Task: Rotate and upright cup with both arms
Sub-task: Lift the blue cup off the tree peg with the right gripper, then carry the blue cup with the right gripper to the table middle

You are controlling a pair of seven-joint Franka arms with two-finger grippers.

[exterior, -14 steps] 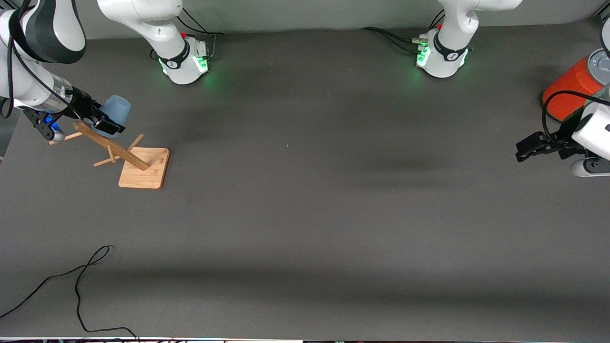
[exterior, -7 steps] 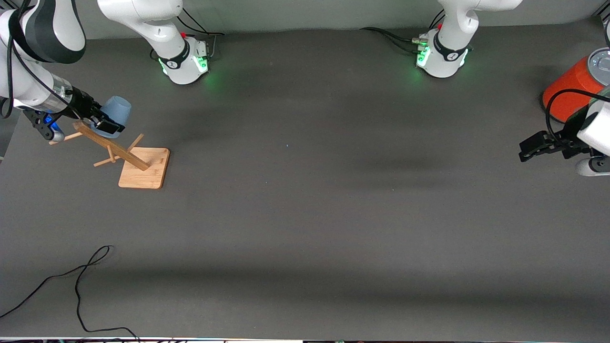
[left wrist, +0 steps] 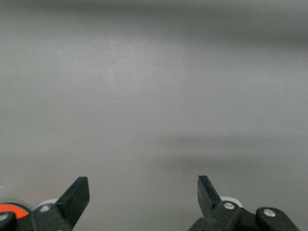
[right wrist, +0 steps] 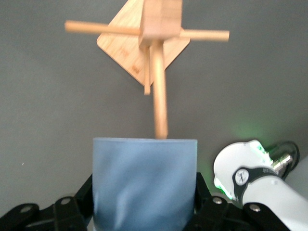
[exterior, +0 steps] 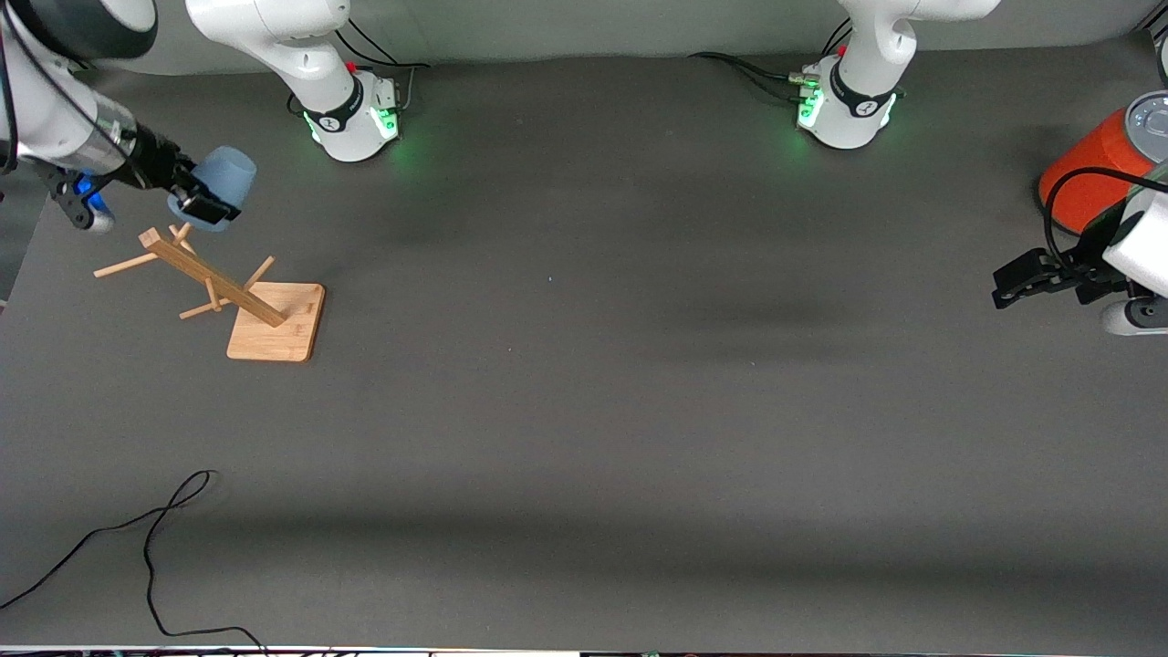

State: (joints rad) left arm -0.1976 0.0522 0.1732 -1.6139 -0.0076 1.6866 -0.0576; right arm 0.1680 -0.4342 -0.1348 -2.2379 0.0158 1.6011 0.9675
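The pale-blue cup (exterior: 225, 176) is tilted in the air just above the top peg of the wooden rack (exterior: 212, 277). My right gripper (exterior: 206, 207) is shut on it at the right arm's end of the table. In the right wrist view the cup (right wrist: 144, 163) sits between the black fingers (right wrist: 201, 190) of the right gripper (right wrist: 143, 188), and the rack's peg tip (right wrist: 160, 130) is at its edge. My left gripper (exterior: 1015, 279) waits open and empty near the left arm's end. It also shows in the left wrist view (left wrist: 142, 192) over bare mat.
The rack's square wooden base (exterior: 278, 321) stands on the dark mat. A large orange-red can (exterior: 1090, 169) with a grey lid stands beside the left gripper. A black cable (exterior: 151, 538) lies near the front edge at the right arm's end.
My right gripper has lifted the cup up off the rack's peg. The left gripper has barely moved.
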